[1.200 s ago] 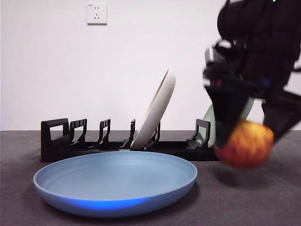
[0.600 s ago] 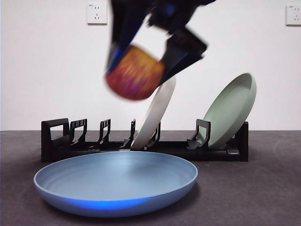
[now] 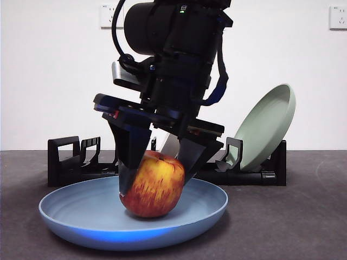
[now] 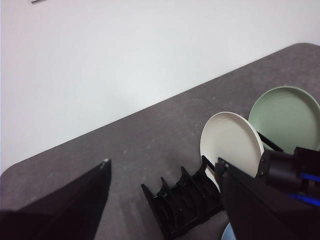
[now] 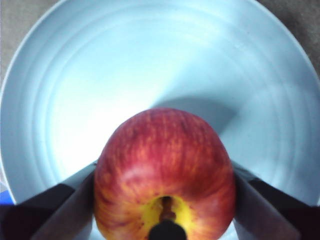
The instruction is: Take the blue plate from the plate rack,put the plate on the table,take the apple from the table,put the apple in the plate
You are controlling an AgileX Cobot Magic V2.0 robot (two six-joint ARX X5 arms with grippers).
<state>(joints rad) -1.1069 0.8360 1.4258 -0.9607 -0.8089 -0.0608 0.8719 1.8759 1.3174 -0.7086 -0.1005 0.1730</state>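
Observation:
The apple (image 3: 153, 185), red streaked with yellow, sits low inside the blue plate (image 3: 65, 208) at the front of the table (image 3: 293, 216). My right gripper (image 3: 155, 181) comes down from above, shut on the apple with one jaw pressed to each side. In the right wrist view the apple (image 5: 165, 175) fills the space between the right gripper's (image 5: 162, 210) jaws, with the blue plate (image 5: 125, 65) under it. Behind stands the black plate rack (image 3: 70, 160). My left gripper (image 4: 162, 165) hangs open and empty high above the plate rack (image 4: 185, 205).
A sage-green plate (image 3: 265, 127) leans in the rack's right end. The cream-white plate (image 4: 230, 142) stands mid-rack and is almost hidden behind the arm in the front view. White wall with sockets behind the table.
The right gripper carried the apple from low at the right, up and over to the left, then down into the blue plate. Rack and plates have not moved.

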